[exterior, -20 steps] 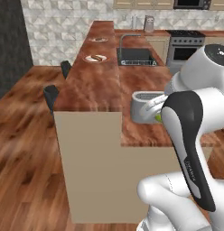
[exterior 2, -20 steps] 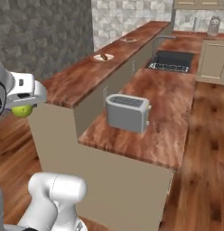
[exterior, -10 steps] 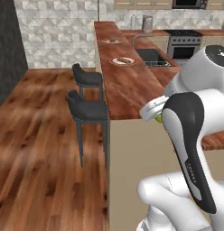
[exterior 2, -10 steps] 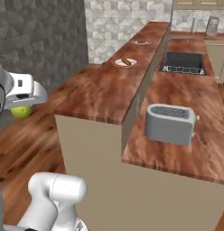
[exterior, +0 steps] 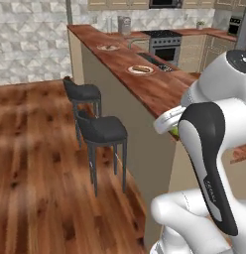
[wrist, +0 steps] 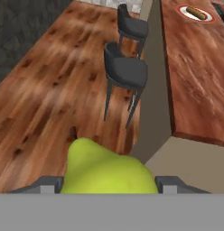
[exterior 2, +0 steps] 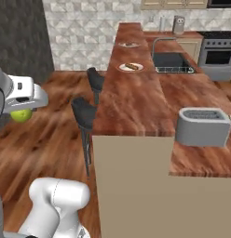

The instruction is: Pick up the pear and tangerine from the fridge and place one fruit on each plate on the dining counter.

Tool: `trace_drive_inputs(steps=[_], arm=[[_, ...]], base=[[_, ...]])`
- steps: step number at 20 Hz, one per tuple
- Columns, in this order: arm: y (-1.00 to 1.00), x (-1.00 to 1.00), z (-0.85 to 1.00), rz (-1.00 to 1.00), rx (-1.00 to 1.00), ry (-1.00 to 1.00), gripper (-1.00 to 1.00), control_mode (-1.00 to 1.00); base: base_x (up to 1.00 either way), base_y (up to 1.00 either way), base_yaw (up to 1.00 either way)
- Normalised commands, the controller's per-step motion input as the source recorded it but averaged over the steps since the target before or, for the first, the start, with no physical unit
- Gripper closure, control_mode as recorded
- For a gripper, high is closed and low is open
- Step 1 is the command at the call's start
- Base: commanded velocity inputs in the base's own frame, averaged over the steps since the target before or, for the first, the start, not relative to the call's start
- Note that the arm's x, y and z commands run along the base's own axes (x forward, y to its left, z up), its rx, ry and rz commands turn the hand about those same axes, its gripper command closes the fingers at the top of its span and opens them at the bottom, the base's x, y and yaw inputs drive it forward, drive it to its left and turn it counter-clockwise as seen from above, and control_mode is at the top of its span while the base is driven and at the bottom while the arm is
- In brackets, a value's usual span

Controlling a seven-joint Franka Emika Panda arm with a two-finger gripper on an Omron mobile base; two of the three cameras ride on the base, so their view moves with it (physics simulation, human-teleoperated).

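**Desk:** Left base view first. What is the pincer (exterior: 170, 130) doing, and how should this carry be handled?

**Photographer:** It is poking out from behind the dark forearm with a sliver of yellow-green, the pear (exterior: 174, 131), tucked beneath it. The dining counter (exterior: 145, 84) is running away ahead of it, and the two plates are sitting well beyond, the near plate (exterior: 140, 70) first, the far plate (exterior: 108, 47) past that. My read: the fruit needs lifting clear of the counter's edge before reaching over, and lowering gently onto a plate, since a round fruit will likely roll if dropped.

**Desk:** Right base view?

**Photographer:** Here the pincer (exterior 2: 23, 111) is hanging out over the wooden floor (exterior 2: 57, 125), with the pear (exterior 2: 21, 115) directly under the white hand. The counter (exterior 2: 131, 93) is lying off to its right, two dark stools (exterior 2: 84, 114) standing between them. Both plates (exterior 2: 131, 67) (exterior 2: 128, 44) are far ahead, each already carrying something brown. A grey toaster (exterior 2: 202, 126) is sitting on the lower worktop, to the right of the counter.

**Desk:** And the hand view: how wide is the grip?

**Photographer:** The pear (wrist: 107, 170) is filling the gap, with a fingertip (wrist: 47, 182) flanking it on each side. The jaws are standing partly apart, clamped on the fruit. One plate (wrist: 195, 13) is showing far ahead, the stools (wrist: 126, 72) below and in front. No tangerine or fridge to report.
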Motion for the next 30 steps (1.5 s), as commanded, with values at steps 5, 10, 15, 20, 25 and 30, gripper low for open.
trace_drive_inputs(steps=[5, 10, 15, 20, 25, 30], arm=[[0.0, 0.0, 0.0, 0.0, 0.0, 0.0, 1.0, 1.0], [0.0, 0.0, 0.0, 0.0, 0.0, 0.0, 1.0, 1.0], [0.0, 0.0, 0.0, 0.0, 0.0, 0.0, 1.0, 1.0], [0.0, 0.0, 0.0, 0.0, 0.0, 0.0, 1.0, 1.0], [0.0, 0.0, 0.0, 0.0, 0.0, 0.0, 1.0, 1.0], [0.0, 0.0, 0.0, 0.0, 0.0, 0.0, 1.0, 1.0]], base=[[0.47, 1.0, -0.46], [0.49, 1.0, -0.45], [0.53, 1.0, -0.45], [0.56, 1.0, -0.46], [0.54, 1.0, -0.45], [0.43, 1.0, -0.42]])
